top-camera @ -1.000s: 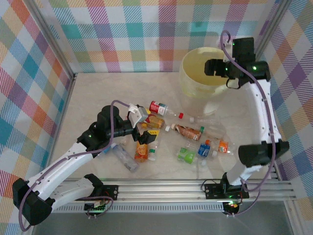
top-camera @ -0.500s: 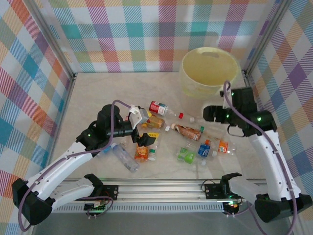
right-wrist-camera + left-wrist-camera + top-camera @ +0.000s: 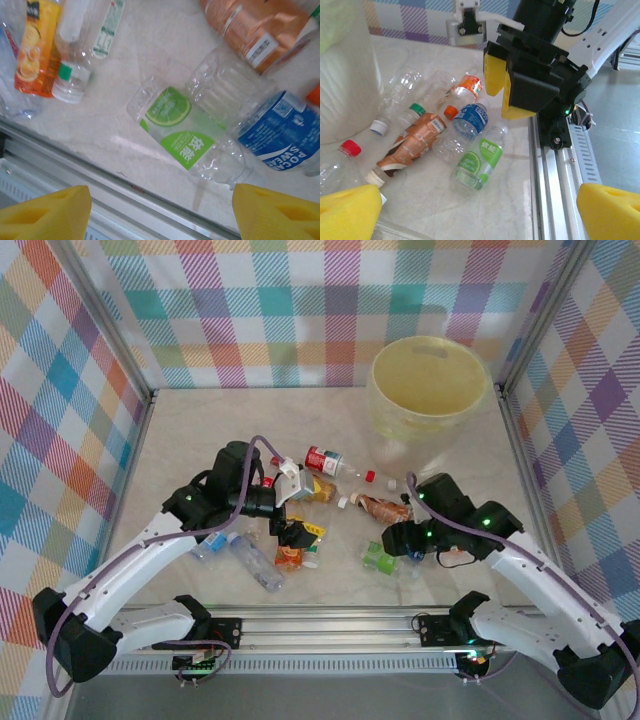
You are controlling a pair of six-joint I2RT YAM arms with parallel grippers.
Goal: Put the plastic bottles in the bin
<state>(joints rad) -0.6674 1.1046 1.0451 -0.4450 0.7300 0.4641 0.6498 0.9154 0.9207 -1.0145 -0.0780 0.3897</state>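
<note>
**Both grippers hanging spread over the scattered bottles, bin standing at the far right**

The plastic bottles [image 3: 383, 508] are lying loose on the table [image 3: 200, 430], bunched across its middle between the two arms. The bin [image 3: 398, 428] is standing upright at the far right corner, well apart from most of them.

The left gripper [image 3: 296, 532] is hovering high over the left part of the pile, above an orange-labelled bottle [image 3: 290, 558]. Through the left wrist camera its yellow pads [image 3: 350, 210] are sitting at the two lower corners, spread wide with nothing clamped between them.

The right gripper [image 3: 397, 540] is reaching down at the near right end of the pile, just beside the green-labelled bottle [image 3: 378, 558]. From the right wrist camera its pads [image 3: 45, 212] are also standing apart, and no bottle is lying between them. The green-labelled bottle is resting on its side just ahead of them, near the table's front rail [image 3: 60, 165]. The blue-labelled bottle [image 3: 280, 135] is lying just beside it on the right, and the brown-labelled bottle [image 3: 255, 25] is lying farther off.

A clear bottle with a green-and-white cap [image 3: 70, 75] is lying to the left, next to the same orange-labelled one.
</note>
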